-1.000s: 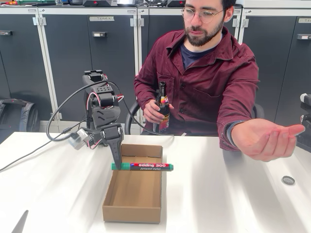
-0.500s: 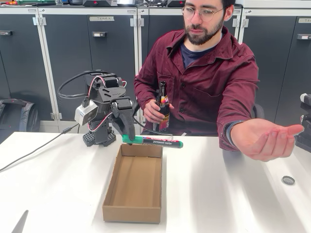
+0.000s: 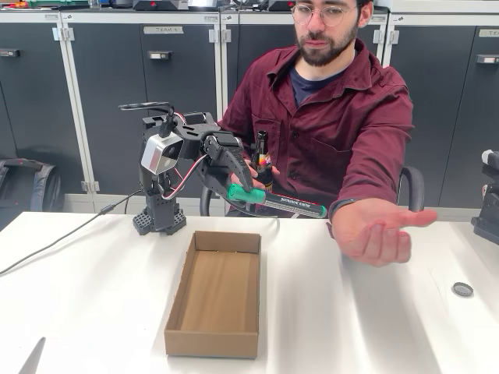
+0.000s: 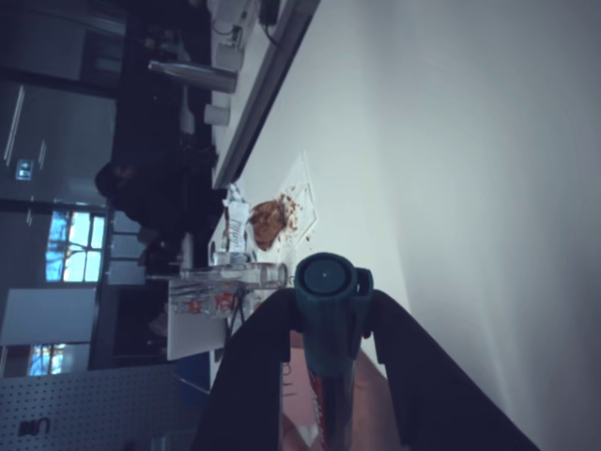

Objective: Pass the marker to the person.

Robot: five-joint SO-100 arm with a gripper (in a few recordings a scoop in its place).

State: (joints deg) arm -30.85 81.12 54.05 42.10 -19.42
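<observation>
Gripper (image 3: 238, 189) dark, angular, closed on marker (image 3: 277, 202) near green end; marker held in air above table (image 3: 374, 312), tilted down toward picture right, label too small to read in fixed view. Person (image 3: 335, 117) seated behind table; open hand (image 3: 374, 230) palm up, just right of marker tip, apart. Brown glass bottle (image 3: 261, 160) partly hidden behind gripper. Shallow cardboard box (image 3: 217, 292) below. Wrist view: round green end (image 4: 325, 279) between dark fingers (image 4: 254, 376), barrel blurred, cut off below.

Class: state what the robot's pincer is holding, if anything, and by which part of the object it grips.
The pincer is shut on the marker, gripping it at its green capped end; the rest of the barrel sticks out towards the person's open hand.
</observation>
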